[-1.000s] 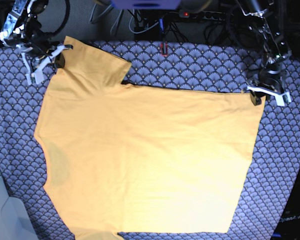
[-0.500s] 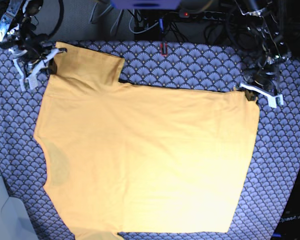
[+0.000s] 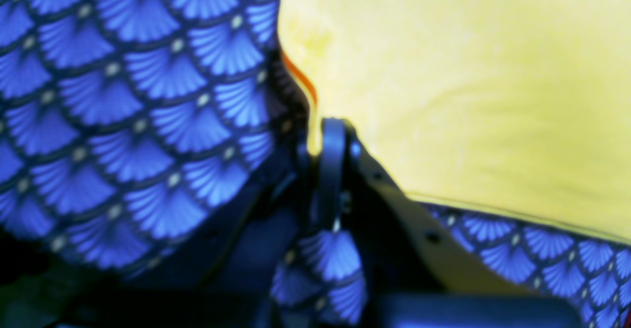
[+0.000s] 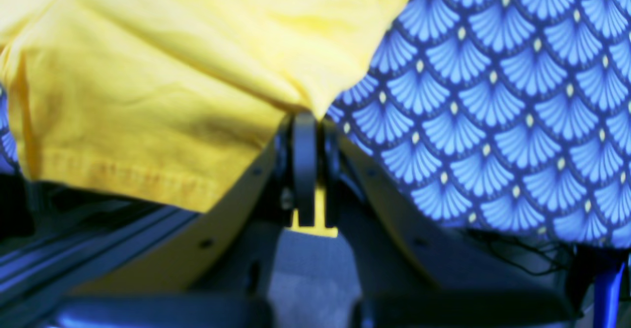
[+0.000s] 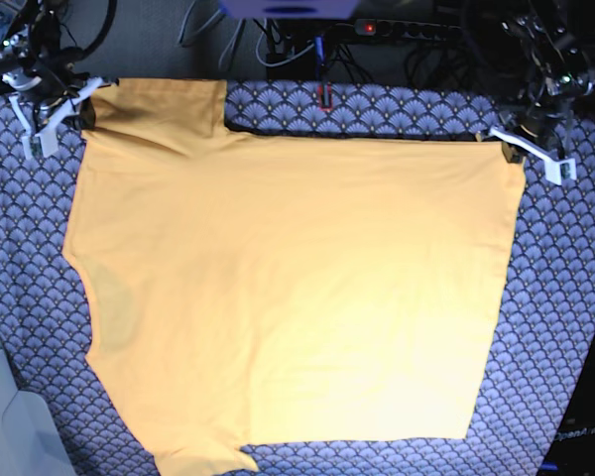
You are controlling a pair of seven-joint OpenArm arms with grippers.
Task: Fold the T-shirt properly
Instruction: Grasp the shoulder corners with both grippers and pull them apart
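The yellow-orange T-shirt (image 5: 288,288) lies spread flat on the blue-grey scale-patterned cloth (image 5: 565,297), one sleeve at the far left (image 5: 169,109) and another at the near edge (image 5: 203,458). My left gripper (image 5: 506,149) is shut on the shirt's far right hem corner; in the left wrist view the fingers (image 3: 329,140) pinch yellow cloth (image 3: 468,86). My right gripper (image 5: 84,107) is shut on the far left sleeve corner; the right wrist view shows the fingers (image 4: 304,135) clamped on a fold of the sleeve.
The patterned cloth covers the table. Behind its far edge lie cables and a power strip (image 5: 407,30) with a red light. A small red marker (image 5: 324,95) lies at the far middle. A grey surface (image 5: 5,426) borders the near left.
Both grippers have pulled their shirt corners toward the far edge of the table. The whole shirt has slid that way, its far edge is straighter, and the near sleeve has come into view.
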